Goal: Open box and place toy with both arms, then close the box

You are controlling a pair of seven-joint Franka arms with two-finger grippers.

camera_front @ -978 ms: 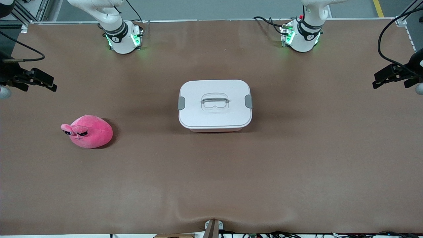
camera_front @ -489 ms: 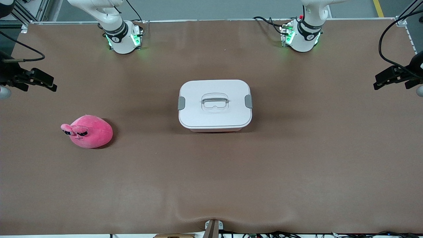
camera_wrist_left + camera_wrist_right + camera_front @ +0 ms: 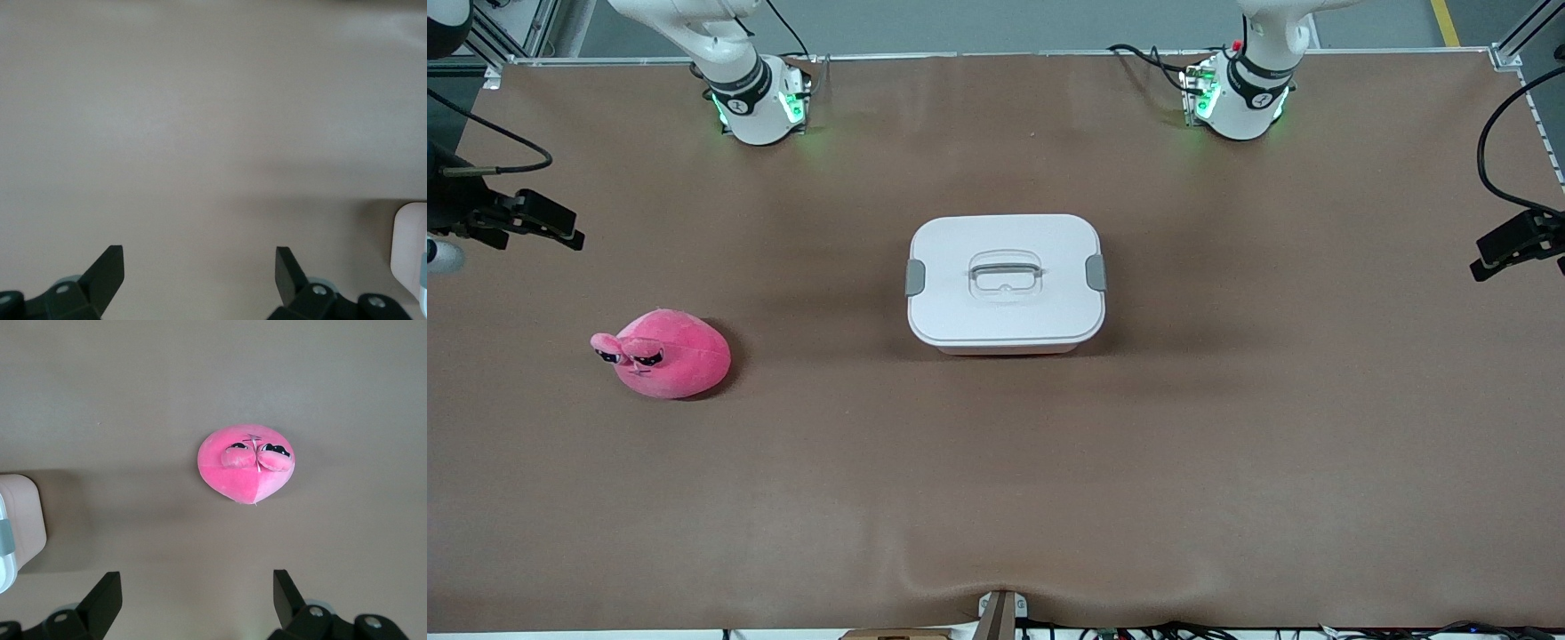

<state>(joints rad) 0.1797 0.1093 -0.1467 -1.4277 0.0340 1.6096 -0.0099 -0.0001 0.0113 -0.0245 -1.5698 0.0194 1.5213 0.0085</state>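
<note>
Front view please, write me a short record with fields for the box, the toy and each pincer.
box: mid-table, white lid on, grey side clips at both ends
toy: pink plush on the table, toward the right arm's end, nearer the front camera than the box
left pincer: open, empty, over bare table at the left arm's end
right pincer: open, empty, near the toy

The box (image 3: 1006, 283) has a white lid with grey side clips, the toy (image 3: 665, 353) is bright pink with dark eyes, the table (image 3: 996, 498) is plain brown, and both grippers appear black.
</note>
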